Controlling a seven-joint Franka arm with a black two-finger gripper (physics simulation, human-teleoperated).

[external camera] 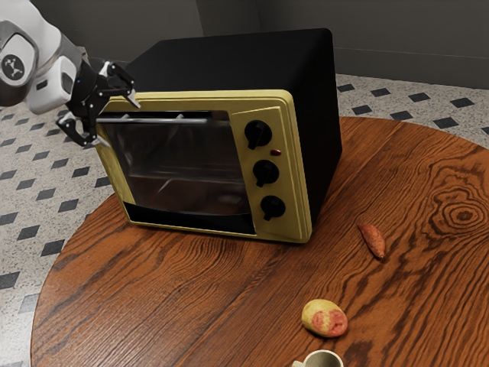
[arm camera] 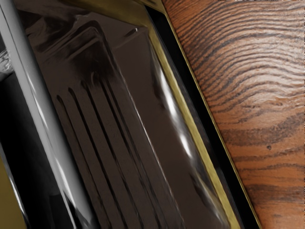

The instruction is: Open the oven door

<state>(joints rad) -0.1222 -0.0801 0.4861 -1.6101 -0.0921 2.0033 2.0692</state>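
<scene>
At the exterior view's upper left, my gripper (external camera: 119,121) stands open at the left end of the oven's handle, its two fingers spread apart. The silver handle bar (external camera: 172,121) runs along the top of the glass door (external camera: 187,168), which stands upright in the yellow front of the black oven (external camera: 229,65). In the wrist view the handle (arm camera: 42,109) crosses beside the dark door glass (arm camera: 119,138). Whether either finger touches the bar cannot be told.
Three black knobs (external camera: 265,172) are on the oven's front, beside the door. On the round wooden table (external camera: 412,306) lie a reddish elongated item (external camera: 372,239) and a yellow-red potato-like item (external camera: 325,318). A cup (external camera: 322,359) stands at the exterior view's lower edge.
</scene>
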